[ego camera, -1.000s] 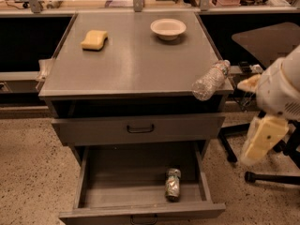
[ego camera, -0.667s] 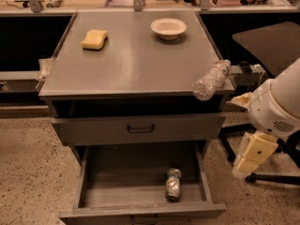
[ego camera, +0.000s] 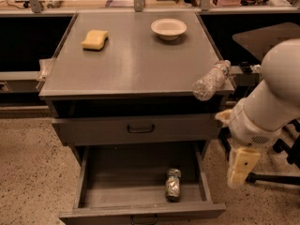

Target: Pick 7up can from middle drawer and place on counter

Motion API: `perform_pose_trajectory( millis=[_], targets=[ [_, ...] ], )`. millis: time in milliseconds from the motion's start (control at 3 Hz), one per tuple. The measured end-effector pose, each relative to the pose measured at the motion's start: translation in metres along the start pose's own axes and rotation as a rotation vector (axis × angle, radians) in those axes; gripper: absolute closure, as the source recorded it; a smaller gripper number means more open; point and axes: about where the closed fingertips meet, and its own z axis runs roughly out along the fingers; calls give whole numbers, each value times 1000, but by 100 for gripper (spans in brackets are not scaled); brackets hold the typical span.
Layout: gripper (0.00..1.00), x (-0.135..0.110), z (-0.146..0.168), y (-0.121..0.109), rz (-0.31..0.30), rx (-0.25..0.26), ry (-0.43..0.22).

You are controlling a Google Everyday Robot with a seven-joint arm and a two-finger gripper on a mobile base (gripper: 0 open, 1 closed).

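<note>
Now at the gripper (ego camera: 242,167): seen as a cream-coloured piece hung downward from the white arm (ego camera: 269,102), to the right of the cabinet and outside the open drawer, at about the height of its side wall; it is fully open, and nothing is seen held in it
Change at the gripper: it is carried lower and further left than in the earlier frames, nearer the drawer's right front corner
7up can (ego camera: 173,184): laid on its side on the floor of the open drawer (ego camera: 122,184), right of centre and close to the front wall
Long axis of the can: run front to back, tipped only slightly; one metal end is turned toward the drawer front, the other toward the back
Change at the can: none is seen; the same spot and heading are kept
In the way: the drawer's right side wall is placed between gripper and can; the shut upper drawer (ego camera: 136,128), with its dark handle, is set just above the rear of the open one
Counter (ego camera: 131,67): a yellow sponge (ego camera: 95,39) is seen at the back left and a white bowl (ego camera: 168,28) at the back right
Water bottle (ego camera: 210,81): laid on its side at the counter's front right edge, cap pointed up and to the right, its base hung past the rim, above the gripper
</note>
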Motion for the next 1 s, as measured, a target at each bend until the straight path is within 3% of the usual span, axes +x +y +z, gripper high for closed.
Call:
perform_pose_trajectory(
  millis=[333, 667, 1000],
  targets=[
    [0, -7, 48, 21, -138, -86, -84],
    [0, -11, 49, 22, -214, -88, -101],
    [0, -8, 66, 23, -242, -87, -69]
  ],
)
